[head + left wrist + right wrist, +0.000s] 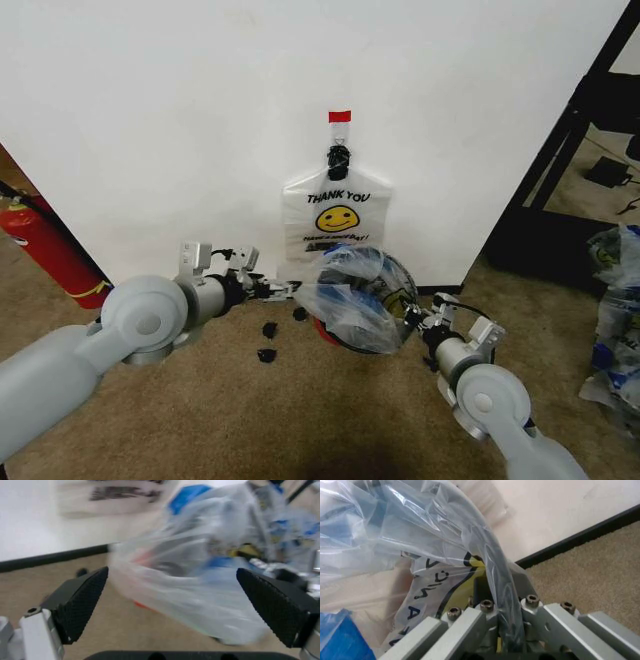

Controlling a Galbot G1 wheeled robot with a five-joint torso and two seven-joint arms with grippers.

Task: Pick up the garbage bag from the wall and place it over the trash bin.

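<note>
The garbage bag (350, 300) lies crumpled over the trash bin (395, 285), close to the wall (200, 110). The right hand (415, 318) pinches the bag and the bin's rim together. The left hand (285, 290) is wide open beside the bag, holding nothing.

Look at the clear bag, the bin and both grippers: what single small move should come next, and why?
Probably the left gripper should ease forward and close on the near side of the garbage bag. Its fingers are wide open just short of the plastic, while the right gripper pinches the bag at the rim of the trash bin, leaving the bag bunched.
</note>
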